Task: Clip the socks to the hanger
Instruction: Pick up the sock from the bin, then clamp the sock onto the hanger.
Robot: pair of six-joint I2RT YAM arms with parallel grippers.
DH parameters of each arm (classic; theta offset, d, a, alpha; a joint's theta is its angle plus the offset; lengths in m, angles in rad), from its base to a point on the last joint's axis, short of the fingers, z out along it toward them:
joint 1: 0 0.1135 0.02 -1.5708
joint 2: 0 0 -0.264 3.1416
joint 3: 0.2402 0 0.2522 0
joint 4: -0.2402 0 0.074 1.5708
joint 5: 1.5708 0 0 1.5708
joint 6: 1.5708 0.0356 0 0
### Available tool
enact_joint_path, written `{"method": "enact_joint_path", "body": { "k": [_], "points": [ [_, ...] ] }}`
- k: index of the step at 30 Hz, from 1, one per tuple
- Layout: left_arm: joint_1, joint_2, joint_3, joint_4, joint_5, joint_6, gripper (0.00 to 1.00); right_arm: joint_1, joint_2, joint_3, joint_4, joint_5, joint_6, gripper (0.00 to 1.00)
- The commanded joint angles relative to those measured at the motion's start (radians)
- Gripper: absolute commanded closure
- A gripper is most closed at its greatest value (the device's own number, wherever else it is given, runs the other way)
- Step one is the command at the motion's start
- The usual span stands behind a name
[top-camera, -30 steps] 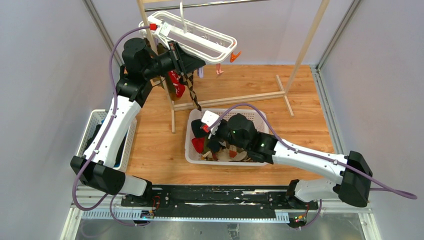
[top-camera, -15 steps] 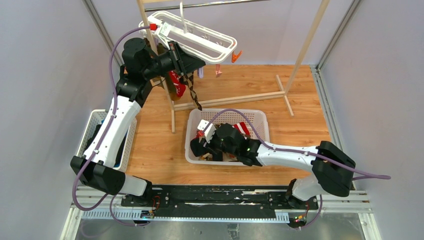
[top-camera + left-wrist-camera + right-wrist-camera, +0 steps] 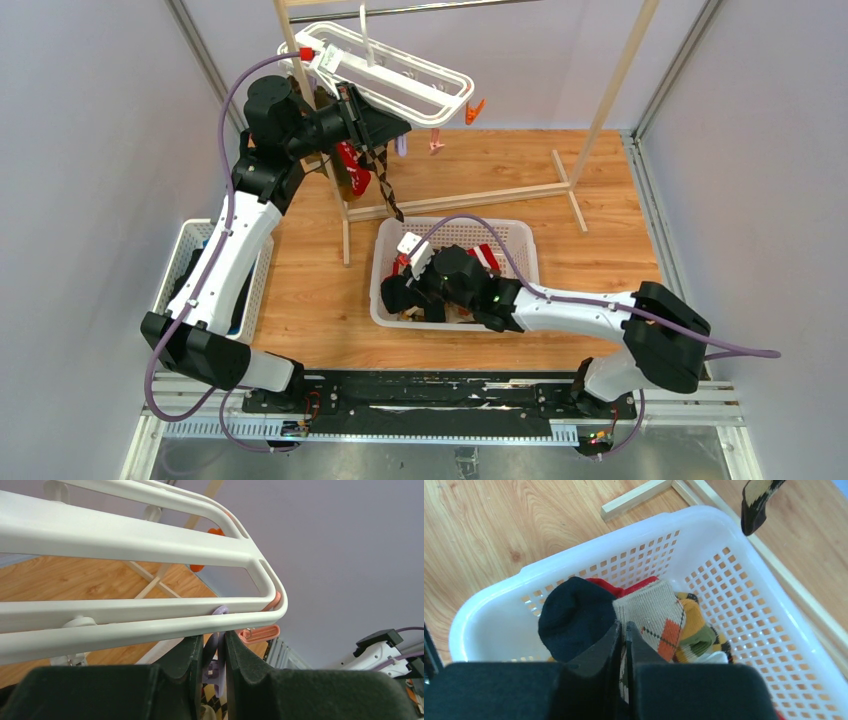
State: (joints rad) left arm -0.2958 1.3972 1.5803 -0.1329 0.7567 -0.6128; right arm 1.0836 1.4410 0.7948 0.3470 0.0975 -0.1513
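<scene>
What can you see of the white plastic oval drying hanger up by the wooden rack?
The white plastic oval drying hanger is a tilted double-rail frame, its top hook up at the metal bar. Clips dangle beneath: an orange clip and a pink clip at the right end, and a lilac clip between the left gripper's fingers. A red sock and a brown argyle sock hang below it.

White plastic oval double-rail hanger point(image 3: 125, 537) hangs tilted from its top hook, high at far left. Orange clip point(image 3: 472, 110), pink clip point(image 3: 437, 143) and lilac clip point(image 3: 215, 650) dangle beneath the rails. Red sock point(image 3: 349, 163) and brown argyle sock point(image 3: 385, 188) hang under it. Lower down, heaped in a white perforated basket point(image 3: 734, 555): navy sock point(image 3: 574, 617), touching tan argyle sock point(image 3: 656, 615), more colours underneath.
</scene>
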Motion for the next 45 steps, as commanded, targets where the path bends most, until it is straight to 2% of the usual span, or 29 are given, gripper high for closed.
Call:
{"method": "enact_joint_path", "body": {
  "k": [1,7,11,18,23,29,35,39,41,45],
  "points": [
    [0.003,-0.025,-0.006,-0.017,0.012,0.001,1.0,-0.008,0.008,0.038,0.015,0.015,0.018,1.0],
    [0.007,-0.022,0.003,-0.032,0.015,0.008,1.0,-0.022,-0.124,0.031,0.039,0.083,0.053,1.0],
    [0.01,-0.02,0.001,-0.031,0.016,0.008,1.0,-0.077,-0.25,0.013,0.1,0.077,0.132,1.0],
    [0.018,-0.016,-0.005,-0.006,0.058,-0.018,1.0,-0.214,-0.33,-0.001,0.259,-0.036,0.398,1.0],
    [0.022,-0.029,-0.039,0.045,0.05,-0.041,1.0,-0.246,-0.306,-0.007,0.388,-0.069,0.491,1.0],
    [0.021,-0.022,-0.057,0.094,0.076,-0.082,1.0,-0.248,-0.224,-0.024,0.655,-0.078,0.608,1.0],
    [0.025,-0.021,-0.083,0.174,0.164,-0.141,1.0,-0.33,-0.147,0.007,0.746,-0.339,0.789,1.0],
    [0.03,-0.013,-0.089,0.241,0.204,-0.2,1.0,-0.406,-0.068,0.028,0.893,-0.511,0.96,1.0],
    [0.029,-0.008,-0.09,0.26,0.217,-0.216,1.0,-0.434,-0.024,0.044,0.976,-0.556,1.068,1.0],
    [0.031,0.0,-0.088,0.286,0.239,-0.242,1.0,-0.465,0.045,0.084,1.083,-0.614,1.177,1.0]
  ]
}}
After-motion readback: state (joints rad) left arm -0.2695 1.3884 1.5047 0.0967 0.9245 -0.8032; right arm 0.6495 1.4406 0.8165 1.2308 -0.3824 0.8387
